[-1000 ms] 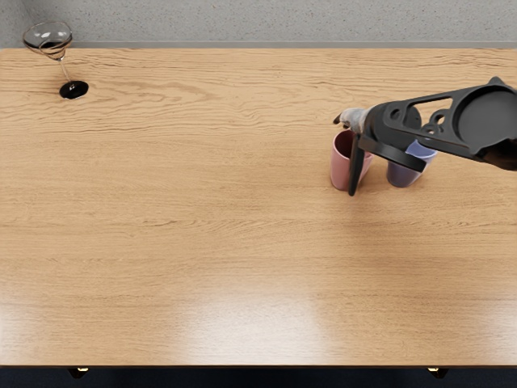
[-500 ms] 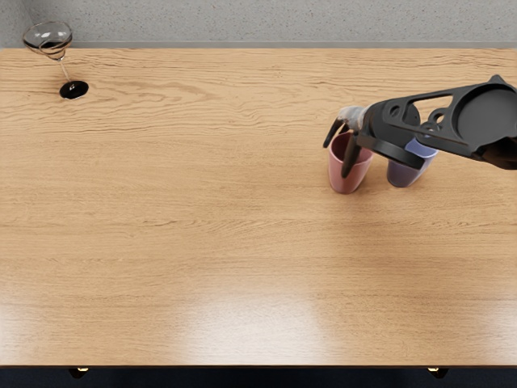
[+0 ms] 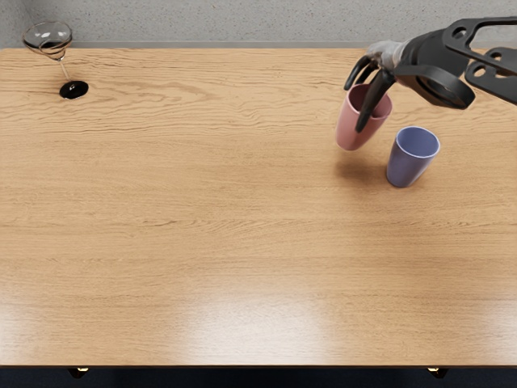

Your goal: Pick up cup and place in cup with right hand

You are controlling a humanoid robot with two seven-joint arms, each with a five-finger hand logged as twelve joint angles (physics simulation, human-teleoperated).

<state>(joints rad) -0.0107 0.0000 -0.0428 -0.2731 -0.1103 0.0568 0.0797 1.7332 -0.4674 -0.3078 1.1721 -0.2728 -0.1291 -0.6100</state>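
Note:
The right hand (image 3: 368, 97) comes in from the upper right with its dark fingers hooked over the rim of the pink cup (image 3: 353, 128). It is shut on this cup, which hangs slightly tilted above the table, a shadow below it. Some fingers reach inside the cup and part of its rim is hidden by them. The blue cup (image 3: 406, 161) stands upright on the table, to the right of the pink one and nearer the front edge, its mouth facing up and in full view. The two cups are apart.
At the table's far left corner stands a wine glass (image 3: 74, 89) with a black base. The wooden table (image 3: 202, 210) ends at a grey speckled wall (image 3: 242, 20) behind. The right forearm crosses the upper right of the view.
The right hand has closed on the pink cup and lifted it off the table, moving up and toward the back right. The blue cup, partly covered before, is uncovered and has not moved.

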